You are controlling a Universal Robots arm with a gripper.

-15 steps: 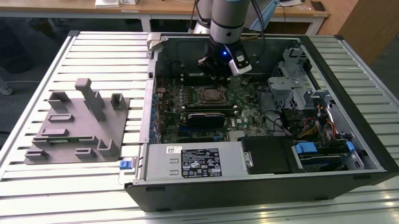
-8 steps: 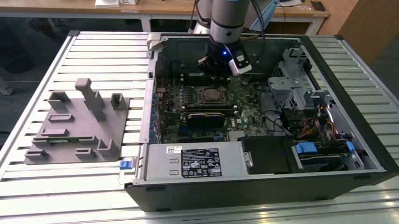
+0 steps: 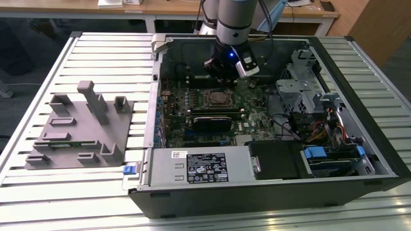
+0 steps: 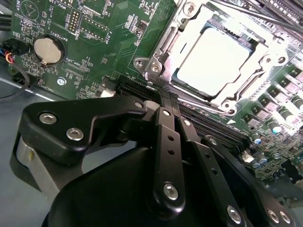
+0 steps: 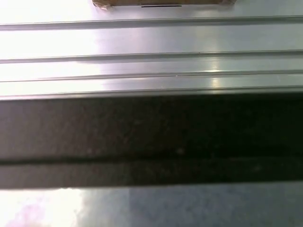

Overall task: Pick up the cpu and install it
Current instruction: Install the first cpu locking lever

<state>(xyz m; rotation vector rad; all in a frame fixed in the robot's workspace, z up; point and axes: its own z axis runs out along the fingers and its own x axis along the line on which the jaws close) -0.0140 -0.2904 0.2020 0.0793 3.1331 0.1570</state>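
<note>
The cpu (image 4: 215,59), a flat square chip with a pale silvery top, lies inside the metal frame of the motherboard socket (image 4: 156,64). In the exterior view the cpu (image 3: 218,97) sits in the middle of the board inside the open computer case (image 3: 270,192). My gripper (image 3: 224,76) hangs over the board just behind the socket. In the second wrist view its black fingers (image 4: 165,123) meet at the tips, and the gripper (image 4: 163,97) is shut on nothing, a short way off the socket's frame.
A grey plastic fixture (image 3: 80,127) with upright blocks stands on the ribbed metal table (image 3: 96,192) at the exterior view's left. Inside the case are a power supply (image 3: 205,166), a drive cage (image 3: 301,91) and loose cables (image 3: 321,130). A coin battery (image 4: 49,50) sits on the board.
</note>
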